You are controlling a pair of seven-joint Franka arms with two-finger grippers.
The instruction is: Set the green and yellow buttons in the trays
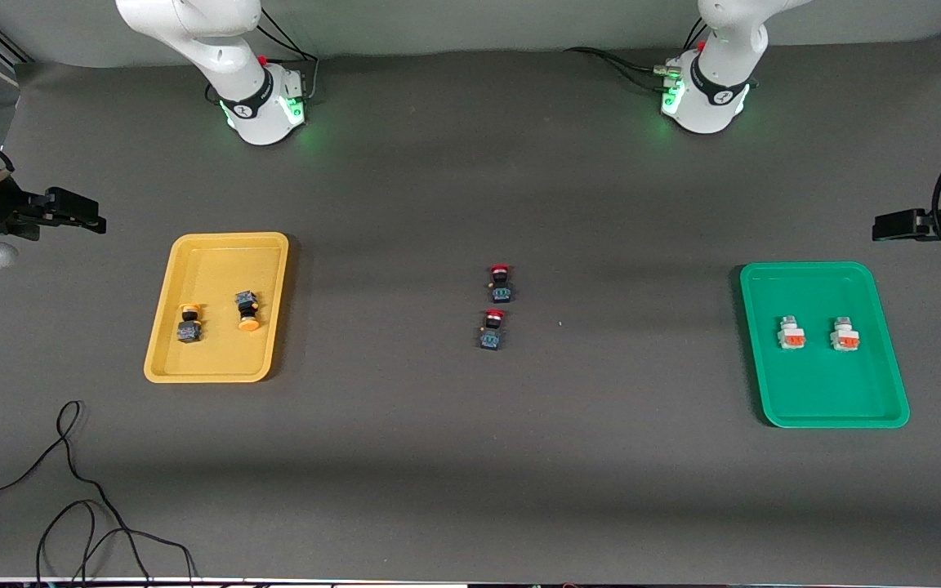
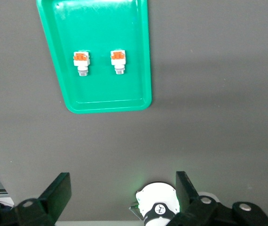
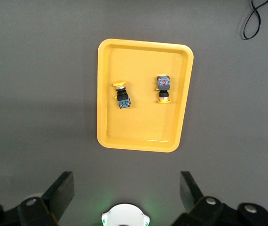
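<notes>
Confirm the sort before you proceed. The yellow tray (image 1: 193, 253) lies toward the right arm's end of the bench (image 1: 470, 457) and holds both yellow-capped buttons (image 1: 189, 322), lying apart on its floor. The green tray (image 1: 813, 408) lies toward the left arm's end and holds both white-bodied buttons (image 1: 791, 333), side by side, not touching.

The right hand (image 3: 124, 197) hangs over bare bench beside the yellow tray, fingers wide and empty. The left hand (image 2: 122, 197) hangs over bare bench beside the green tray, likewise wide and empty.

Two red-capped switches (image 1: 500, 282) lie mid-bench, one nearer the front camera than the other. They are not part of this task; leave them.

Judge the placing step as complete: all four buttons appear to lie fully inside the rims, though the front view is too distant to confirm how they rest. The next move calls only for keeping both arms clear of the trays.
</notes>
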